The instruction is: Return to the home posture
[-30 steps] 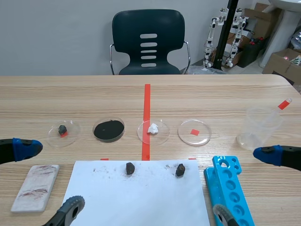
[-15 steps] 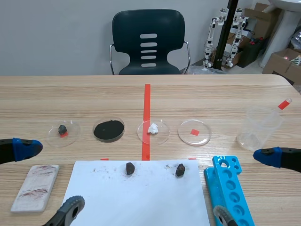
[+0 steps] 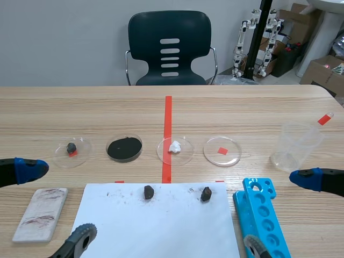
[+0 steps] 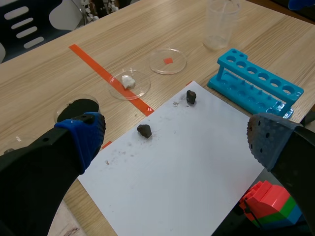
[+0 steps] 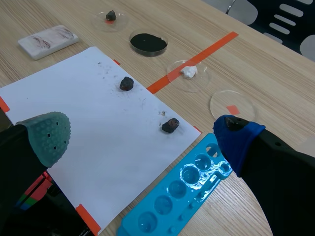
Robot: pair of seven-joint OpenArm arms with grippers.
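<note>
Wooden table, paper cropped, left gripper, right gripper spread

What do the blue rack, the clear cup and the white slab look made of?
Blue rack: glossy moulded plastic, by its shine. Clear cup: see-through and thin-walled, probably plastic. Slab: matte white ceramic or stone, likely, bearing reddish streaks.

Paper sheet: lay on the table, at its near edge
Rocks: left rock and right rock sat apart on the sheet's far part
Petri dishes: stood in a row behind the sheet
Test tube rack: right of the sheet
Beaker: behind the rack
Tile: left of the sheet
Left gripper: hung over the tile
Right gripper: hung over the rack
</note>
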